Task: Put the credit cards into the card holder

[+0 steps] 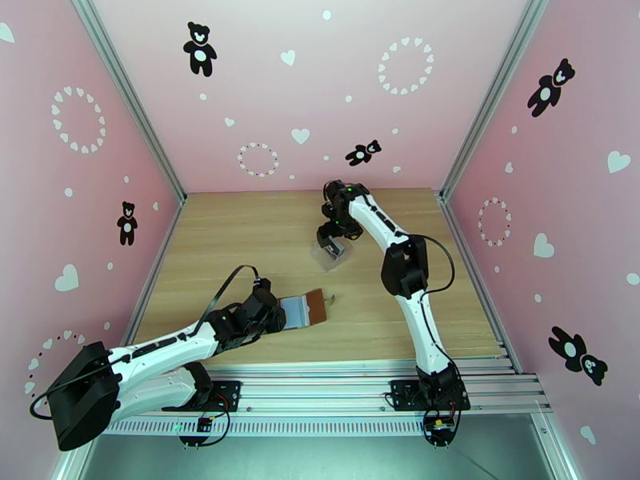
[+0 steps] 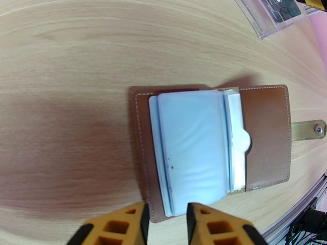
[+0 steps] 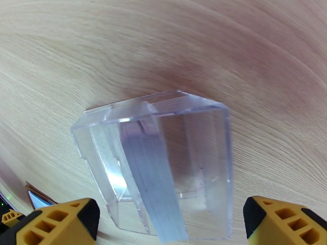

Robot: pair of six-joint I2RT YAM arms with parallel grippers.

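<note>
Brown stitched card holder (image 2: 265,135) lying open, flat, near table's (image 1: 240,234) near edge, left of centre; greyish see-through pockets up, snap tab out sideways. Left gripper (image 2: 165,215) narrowly parted at its edge; grip impossible to tell. Dark credit cards (image 2: 282,4) inside clear case (image 3: 163,152) mid-table. Right gripper (image 3: 167,219) spread wide astride case.

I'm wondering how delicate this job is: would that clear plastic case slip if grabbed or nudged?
Probably stiff: the clear plastic case keeps crisp, straight walls. Likely slippery, since its faces look glossy. Thin walls suggest little weight, so a nudge may slide it on the table.
</note>
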